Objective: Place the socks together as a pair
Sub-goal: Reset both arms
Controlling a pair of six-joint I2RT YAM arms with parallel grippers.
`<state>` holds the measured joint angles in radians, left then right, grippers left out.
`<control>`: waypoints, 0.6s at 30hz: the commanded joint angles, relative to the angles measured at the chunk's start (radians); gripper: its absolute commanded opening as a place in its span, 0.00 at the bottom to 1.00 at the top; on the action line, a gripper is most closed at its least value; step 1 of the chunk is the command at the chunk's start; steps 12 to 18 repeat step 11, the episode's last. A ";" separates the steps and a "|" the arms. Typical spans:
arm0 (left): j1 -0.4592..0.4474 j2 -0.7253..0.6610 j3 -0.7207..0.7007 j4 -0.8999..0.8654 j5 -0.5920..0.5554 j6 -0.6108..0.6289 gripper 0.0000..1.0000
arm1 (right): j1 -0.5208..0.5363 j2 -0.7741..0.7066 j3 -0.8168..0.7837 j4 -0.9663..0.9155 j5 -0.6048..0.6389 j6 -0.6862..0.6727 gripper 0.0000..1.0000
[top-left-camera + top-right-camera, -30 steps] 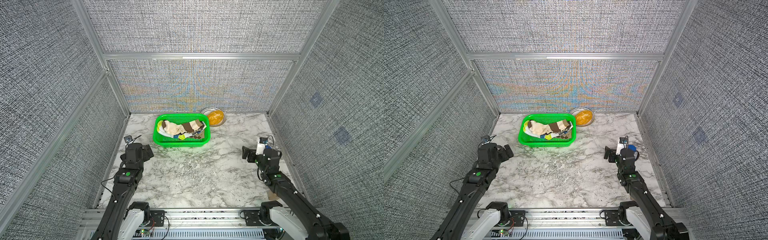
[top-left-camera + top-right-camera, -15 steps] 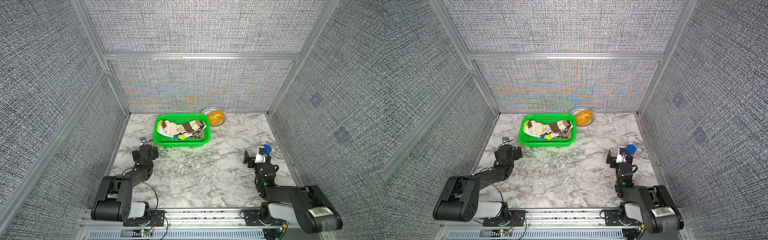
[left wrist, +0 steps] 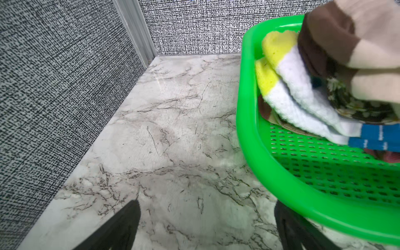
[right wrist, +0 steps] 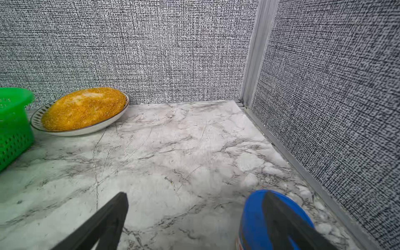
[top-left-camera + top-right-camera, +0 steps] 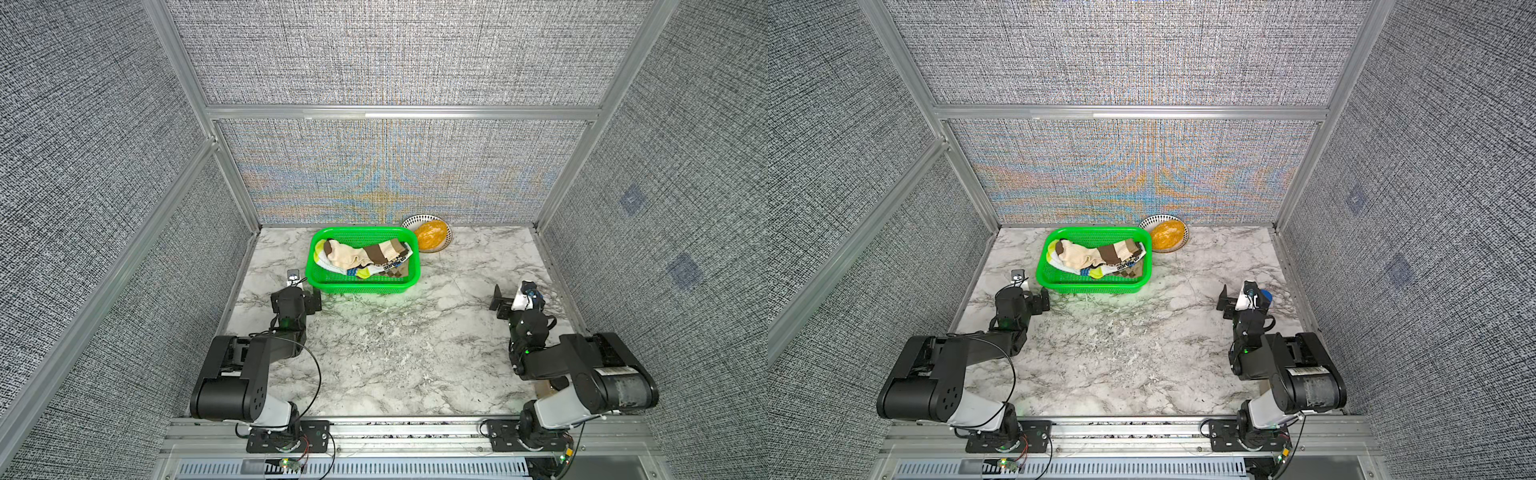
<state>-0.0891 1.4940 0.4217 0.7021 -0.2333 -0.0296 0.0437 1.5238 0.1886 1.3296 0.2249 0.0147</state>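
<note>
The socks lie heaped in a green basket (image 5: 362, 287) at the back of the marble table. A cream brown-banded sock (image 5: 353, 254) lies on top in both top views, with a white sock with yellow and blue patches (image 5: 1100, 271) under it. In the left wrist view the white and yellow sock (image 3: 292, 86) overlaps a brown flowered sock (image 3: 357, 106). My left gripper (image 3: 206, 205) is open and empty, low over the table by the basket's front left corner (image 5: 305, 293). My right gripper (image 4: 195, 194) is open and empty at the right side (image 5: 515, 293).
A plate (image 4: 116, 118) with an orange-yellow loaf (image 5: 432, 235) stands at the back wall, right of the basket. A blue-capped container (image 4: 257, 214) stands against my right gripper's outer finger (image 5: 1266, 297). Grey panel walls close in three sides.
Both arms have folded back and down from a stretched-out pose. The left gripper now sits lower and closer to the basket, the right lower beside the blue cap. Both stay open.
</note>
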 commanded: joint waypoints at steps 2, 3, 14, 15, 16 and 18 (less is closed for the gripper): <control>0.001 -0.001 0.003 0.037 0.015 0.004 0.99 | 0.001 -0.003 0.003 -0.019 0.008 0.013 0.98; 0.000 0.000 0.004 0.037 0.014 0.004 0.99 | 0.001 -0.002 0.006 -0.020 0.008 0.014 0.98; 0.000 -0.006 -0.003 0.046 0.015 0.003 0.99 | -0.002 -0.003 0.004 -0.015 0.001 0.017 0.98; 0.000 -0.006 -0.003 0.046 0.015 0.003 0.99 | -0.002 -0.003 0.004 -0.015 0.001 0.017 0.98; 0.000 -0.006 -0.003 0.046 0.015 0.003 0.99 | -0.002 -0.003 0.004 -0.015 0.001 0.017 0.98; 0.000 -0.006 -0.003 0.046 0.015 0.003 0.99 | -0.002 -0.003 0.004 -0.015 0.001 0.017 0.98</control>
